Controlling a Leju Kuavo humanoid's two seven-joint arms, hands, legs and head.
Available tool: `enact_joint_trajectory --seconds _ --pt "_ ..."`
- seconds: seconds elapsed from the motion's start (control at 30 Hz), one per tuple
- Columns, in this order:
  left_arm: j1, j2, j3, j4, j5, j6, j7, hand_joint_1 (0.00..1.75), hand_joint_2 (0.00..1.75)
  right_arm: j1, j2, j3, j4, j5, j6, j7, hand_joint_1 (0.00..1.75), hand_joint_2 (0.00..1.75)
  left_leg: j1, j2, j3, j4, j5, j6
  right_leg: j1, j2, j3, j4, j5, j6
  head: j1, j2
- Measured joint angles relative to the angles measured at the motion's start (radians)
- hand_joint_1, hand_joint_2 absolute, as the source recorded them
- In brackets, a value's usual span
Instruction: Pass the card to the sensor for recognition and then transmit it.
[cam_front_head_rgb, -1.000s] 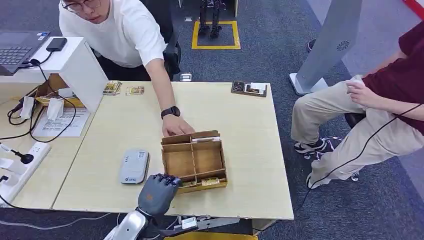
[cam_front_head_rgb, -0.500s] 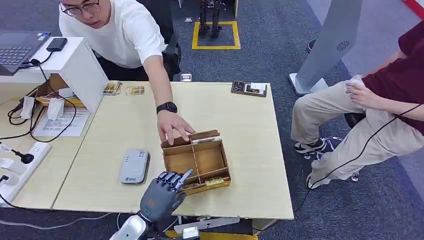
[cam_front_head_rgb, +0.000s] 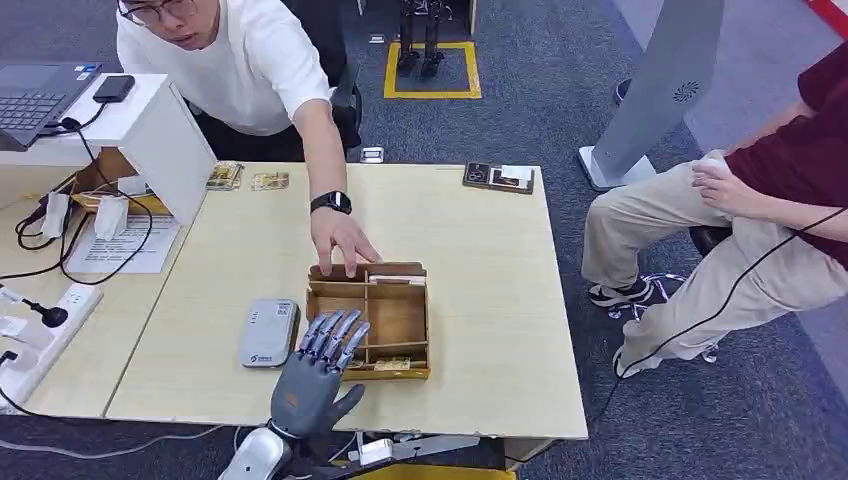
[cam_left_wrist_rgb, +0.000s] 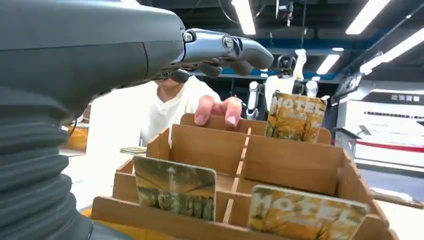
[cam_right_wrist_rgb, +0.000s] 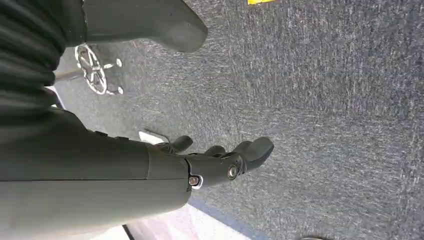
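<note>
The left robot hand (cam_front_head_rgb: 318, 378) hovered open over the near-left corner of the wooden box (cam_front_head_rgb: 368, 320) on the worktop (cam_front_head_rgb: 490, 300), fingers spread, holding nothing. Hotel cards (cam_left_wrist_rgb: 175, 187) stood upright in the box's near slots. A person's hand (cam_front_head_rgb: 341, 240) rested on its far wall. The grey sensor (cam_front_head_rgb: 269, 332) lay just left of the box. The right robot hand (cam_right_wrist_rgb: 220, 160) hung empty over carpet, fingers open and extended.

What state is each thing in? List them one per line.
left hand: open, fingers spread over the near left corner of the box, holding nothing
right hand: hanging over the carpet, fingers open and extended, holding nothing
wooden box: open-topped, flat on the table
cards: upright in the box's slots
sensor: flat on the table, left of the box
person's hand: resting on the box's far edge
</note>
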Motion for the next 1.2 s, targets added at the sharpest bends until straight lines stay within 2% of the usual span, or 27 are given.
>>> enact_joint_trajectory --seconds 0.4,0.7,0.9,1.03,1.2 --pt "0.013 -0.025 0.037 -0.010 -0.004 0.000 0.002 0.00 1.75 0.005 0.000 0.000 0.000 -0.006 0.000 -0.010 0.00 1.75 0.000 0.000 0.000 0.000 0.000 0.000 0.000 0.000 0.000 0.000 0.000 0.000 0.000 0.000" --pt "0.008 -0.012 0.029 -0.010 -0.094 0.000 0.192 0.00 1.75 0.005 0.000 0.000 0.000 -0.006 0.001 -0.010 0.00 1.75 0.000 0.000 0.000 0.000 0.000 0.000 0.000 0.000 0.000 0.000 0.000 0.000 0.000 0.000" --pt "-0.014 0.029 -0.042 -0.008 -0.119 0.000 0.352 0.00 1.75 0.004 0.000 0.000 0.000 -0.002 0.001 -0.009 0.00 1.75 0.000 0.000 0.000 0.000 0.000 0.000 0.000 0.000 0.000 0.000 0.000 0.000 0.000 0.000" --pt "-0.025 0.049 -0.082 -0.008 -0.117 0.000 0.385 0.00 1.75 0.004 0.000 0.000 0.000 -0.002 0.002 -0.009 0.00 1.75 0.000 0.000 0.000 0.000 0.000 0.000 0.000 0.000 0.000 0.000 0.000 0.000 0.000 0.000" --pt "-0.034 0.070 -0.118 -0.008 -0.096 0.000 0.367 0.00 1.75 0.004 0.000 0.000 0.000 -0.002 0.002 -0.009 0.00 1.75 0.000 0.000 0.000 0.000 0.000 0.000 0.000 0.000 0.000 0.000 0.000 0.000 -0.001 0.000"
